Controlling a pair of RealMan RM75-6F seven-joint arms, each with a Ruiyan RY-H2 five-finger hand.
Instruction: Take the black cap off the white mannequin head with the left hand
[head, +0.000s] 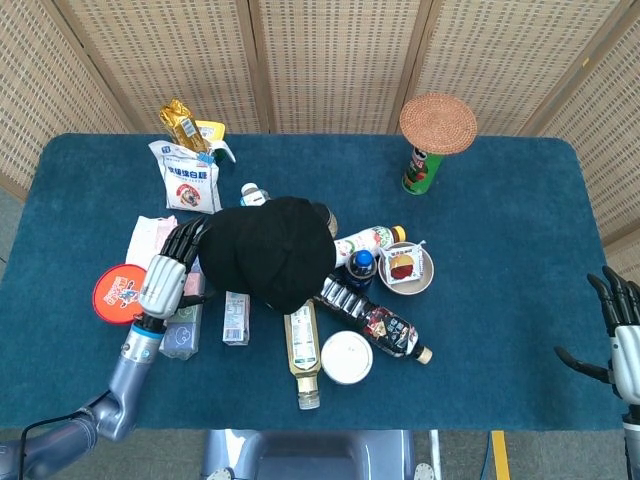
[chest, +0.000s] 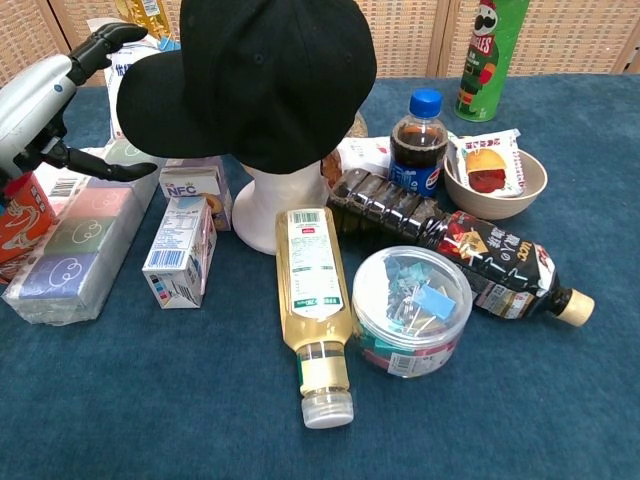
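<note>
A black cap sits on the white mannequin head, brim pointing left; only the head's white neck and base show under it. My left hand hovers open just left of the brim, fingers spread toward the brim and thumb below, close to the brim but not gripping it. My right hand stays open at the table's far right edge, holding nothing, far from the cap.
Around the head lie a pale drink bottle, a clear tub of clips, a dark sauce bottle, a cola bottle, a snack bowl, small cartons and a tissue pack. A green crisp can stands far back.
</note>
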